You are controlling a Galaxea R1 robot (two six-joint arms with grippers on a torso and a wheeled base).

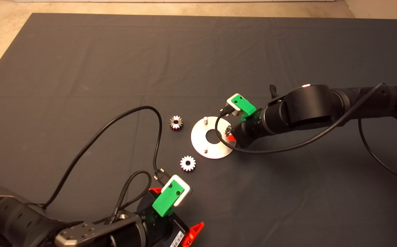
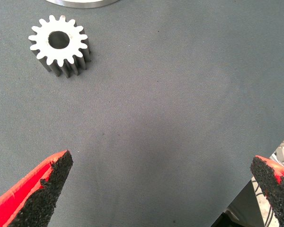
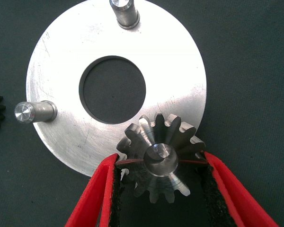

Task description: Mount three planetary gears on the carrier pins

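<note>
The round silver disc (image 1: 198, 142) lies mid-mat with two bare carrier pins (image 1: 205, 119) (image 1: 205, 150) showing in the head view. My right gripper (image 1: 229, 133) reaches over the disc's right side. In the right wrist view it (image 3: 161, 189) is shut on a planetary gear (image 3: 154, 182) that sits over the third pin (image 3: 160, 153), whose tip shows through the gear's hole. Two more gears lie flat on the mat left of the disc (image 1: 176, 122) (image 1: 188, 163). My left gripper (image 1: 177, 208) hovers near the front edge, open, with the nearer gear (image 2: 59, 45) ahead of its fingers (image 2: 42, 184).
Black cables loop over the mat from both wrists, one (image 1: 123, 120) arching left of the gears, one (image 1: 287, 147) under the right arm. The dark mat (image 1: 184, 51) stretches bare behind the disc. The disc's two bare pins (image 3: 124, 12) (image 3: 35, 112) stand upright.
</note>
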